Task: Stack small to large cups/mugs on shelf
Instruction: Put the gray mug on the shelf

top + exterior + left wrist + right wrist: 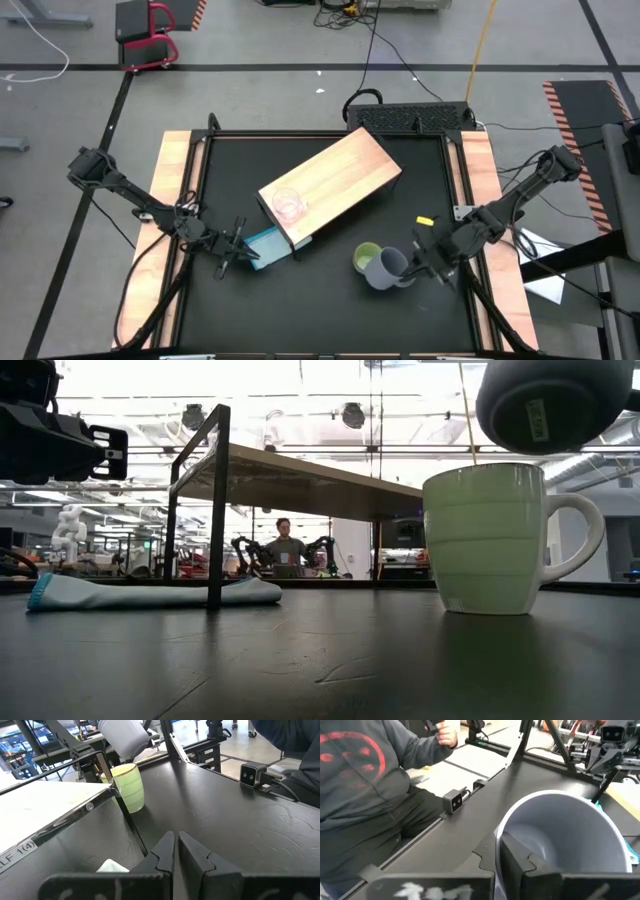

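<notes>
The right gripper (420, 262) pinches the grey-blue mug (386, 267), raised beside the green mug (366, 257).

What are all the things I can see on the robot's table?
Shelf: one, light wood top on a black frame, lying slantwise mid-table.
Round mark: one, reddish, on the shelf's top near its front end.
Green mug: one, light green, standing on the black table right of the shelf.
Grey-blue mug: one, grey-blue, lifted off the table and tilted, beside the green mug.
Cloth: one, pale blue, flat on the table at the shelf's front end.
Person: one, grey top with a red mark, at the table's edge.
Left gripper: black, low by the cloth, holding nothing.
Right gripper: black, shut on the grey-blue mug's rim.
</notes>
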`<state>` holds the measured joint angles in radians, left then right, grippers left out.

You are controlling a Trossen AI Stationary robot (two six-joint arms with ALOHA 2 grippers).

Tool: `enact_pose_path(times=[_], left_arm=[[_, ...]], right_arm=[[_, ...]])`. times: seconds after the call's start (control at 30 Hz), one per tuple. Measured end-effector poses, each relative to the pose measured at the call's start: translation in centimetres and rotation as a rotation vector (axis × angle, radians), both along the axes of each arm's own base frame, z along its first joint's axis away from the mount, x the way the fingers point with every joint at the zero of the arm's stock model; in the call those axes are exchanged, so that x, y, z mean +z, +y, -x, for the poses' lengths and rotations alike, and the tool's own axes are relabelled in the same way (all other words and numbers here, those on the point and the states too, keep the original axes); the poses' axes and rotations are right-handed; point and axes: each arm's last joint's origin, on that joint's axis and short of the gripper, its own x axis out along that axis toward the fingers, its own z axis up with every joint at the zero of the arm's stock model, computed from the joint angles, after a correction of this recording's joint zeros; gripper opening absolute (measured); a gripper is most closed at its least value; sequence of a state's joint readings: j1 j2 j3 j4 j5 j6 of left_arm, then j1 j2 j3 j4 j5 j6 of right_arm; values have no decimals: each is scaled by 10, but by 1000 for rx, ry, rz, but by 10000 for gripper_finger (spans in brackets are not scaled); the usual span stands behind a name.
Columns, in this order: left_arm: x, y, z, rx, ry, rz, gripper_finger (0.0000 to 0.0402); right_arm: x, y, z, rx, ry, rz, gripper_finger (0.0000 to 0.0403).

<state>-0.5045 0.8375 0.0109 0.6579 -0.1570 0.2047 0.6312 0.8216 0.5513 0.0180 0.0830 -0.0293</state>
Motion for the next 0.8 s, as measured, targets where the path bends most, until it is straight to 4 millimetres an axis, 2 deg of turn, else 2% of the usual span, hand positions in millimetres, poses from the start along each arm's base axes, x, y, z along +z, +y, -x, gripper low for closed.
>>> enact_pose_path(times=[0.5, 0.8], left_arm=[[0, 0, 0, 1, 1, 0, 26], [0, 0, 0, 1, 1, 0, 26]], right_arm=[[-19, 1, 7, 32, -46, -21, 0], [-14, 4, 8, 51, -106, -52, 0]])
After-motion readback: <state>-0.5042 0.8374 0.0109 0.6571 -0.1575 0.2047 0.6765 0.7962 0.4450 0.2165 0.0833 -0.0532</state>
